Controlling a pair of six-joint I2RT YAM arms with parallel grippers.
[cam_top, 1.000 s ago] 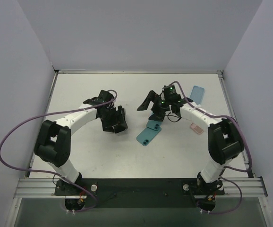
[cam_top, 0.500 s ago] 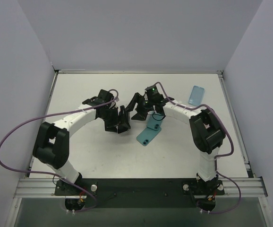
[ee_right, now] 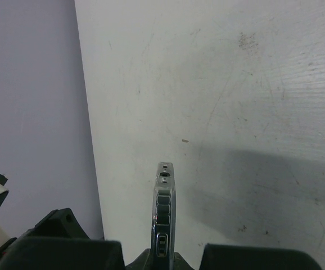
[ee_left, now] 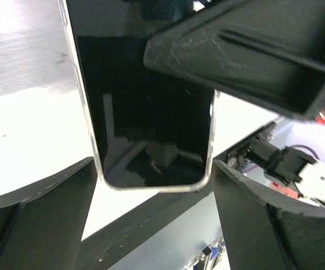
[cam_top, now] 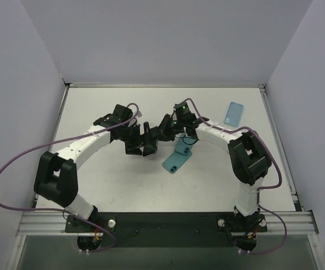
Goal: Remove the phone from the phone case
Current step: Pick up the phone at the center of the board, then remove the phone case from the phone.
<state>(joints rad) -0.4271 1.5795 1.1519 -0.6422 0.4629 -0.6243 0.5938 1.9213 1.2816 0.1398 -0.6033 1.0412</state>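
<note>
In the left wrist view a phone [ee_left: 145, 112] with a black screen and a silver rim hangs in the air. Its lower end sits between the fingers of my left gripper [ee_left: 153, 163], which stand wide at its two long edges; I cannot tell whether they touch it. My right gripper [ee_right: 163, 256] is shut on the phone [ee_right: 163, 219], seen edge-on with its side buttons. One right finger [ee_left: 247, 56] lies across the screen. From above, the left gripper [cam_top: 145, 143] and right gripper [cam_top: 163, 128] meet over the table's middle. A teal phone case [cam_top: 176, 157] lies flat just right of them.
A light blue case or phone [cam_top: 234, 112] lies at the back right of the white table [cam_top: 95, 180]. Grey walls close off the left, back and right sides. Purple cables loop off both arms.
The right arm swung left from above the teal case to the left gripper and shut on the phone there. The left jaws widened a little.
</note>
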